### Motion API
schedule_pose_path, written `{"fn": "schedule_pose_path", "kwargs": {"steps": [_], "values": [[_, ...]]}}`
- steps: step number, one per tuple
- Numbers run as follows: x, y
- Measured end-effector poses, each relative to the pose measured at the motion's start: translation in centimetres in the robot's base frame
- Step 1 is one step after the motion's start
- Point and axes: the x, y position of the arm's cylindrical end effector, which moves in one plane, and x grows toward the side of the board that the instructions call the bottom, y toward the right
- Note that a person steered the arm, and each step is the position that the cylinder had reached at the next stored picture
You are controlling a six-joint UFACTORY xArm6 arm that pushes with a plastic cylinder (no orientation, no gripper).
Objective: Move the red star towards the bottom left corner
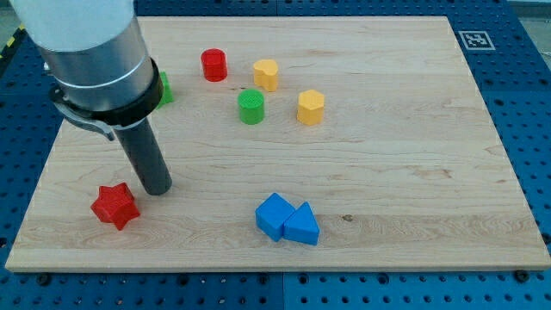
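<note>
The red star (115, 207) lies on the wooden board (396, 172) near the view's bottom left corner. My tip (157, 189) rests on the board just to the right of the star and slightly above it, a small gap apart. The rod rises from it to the large grey arm body at the view's top left.
A red cylinder (213, 65), a yellow heart, a yellow hexagonal block (266, 75) (311, 107) and a green cylinder (250, 107) stand at the upper middle. A green block (164, 87) is partly hidden behind the arm. A blue cube (274, 215) and blue triangle (302, 226) touch at bottom centre.
</note>
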Motion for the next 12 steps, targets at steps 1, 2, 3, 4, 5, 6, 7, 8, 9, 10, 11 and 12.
{"fn": "schedule_pose_path", "kwargs": {"steps": [1, 2, 3, 4, 5, 6, 7, 8, 9, 10, 11, 12], "values": [[2.5, 0.0], [3.4, -0.1], [3.4, -0.8], [1.7, -0.9], [1.4, -1.6], [2.5, -2.5], [3.9, -3.1], [3.9, -3.5], [4.0, -4.4], [4.1, -4.9], [4.1, -4.9], [4.1, -4.9]]}}
